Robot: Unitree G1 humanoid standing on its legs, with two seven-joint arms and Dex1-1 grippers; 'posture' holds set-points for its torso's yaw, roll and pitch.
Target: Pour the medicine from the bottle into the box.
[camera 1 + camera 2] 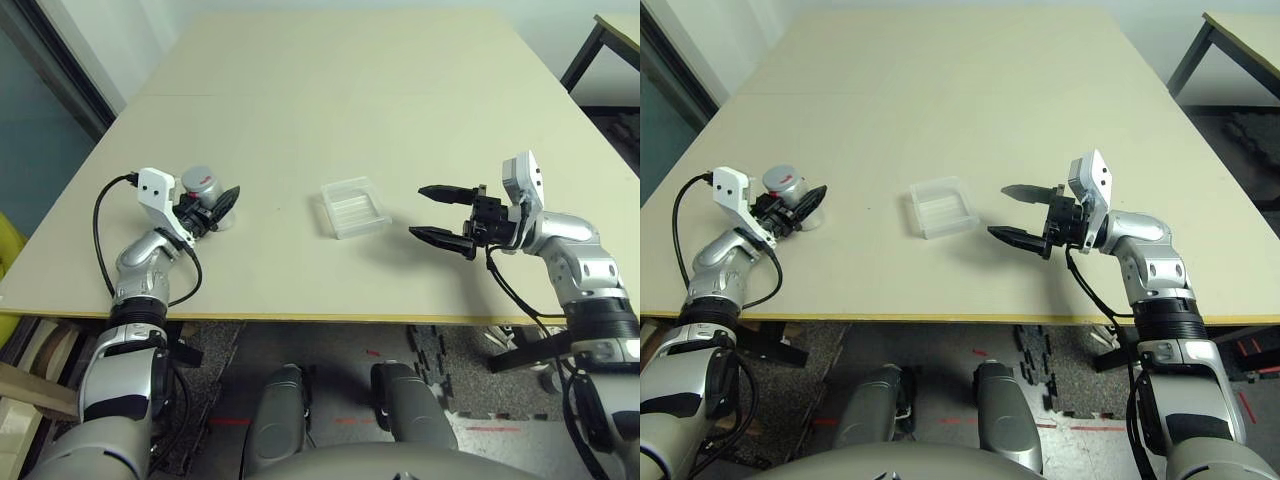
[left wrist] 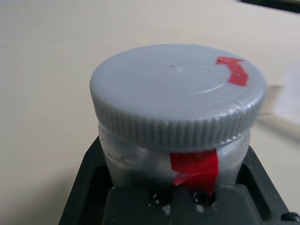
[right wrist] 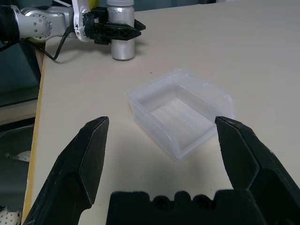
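The bottle (image 1: 203,187) stands upright near the table's left edge, with a grey cap bearing a red mark (image 2: 178,89). My left gripper (image 1: 222,205) is shut on the bottle's body just below the cap, its black fingers (image 3: 123,32) on either side. The clear box (image 1: 354,207) sits at mid-table with its mouth up, and nothing shows inside it (image 3: 180,112). My right gripper (image 1: 417,212) hovers open just right of the box, pointing at it and not touching it. The medicine is hidden.
The pale table (image 1: 330,90) stretches far behind the box. Its front edge (image 1: 300,318) runs close below both grippers. A black cable (image 1: 100,225) loops off my left wrist. A dark table leg (image 1: 590,50) stands at the far right.
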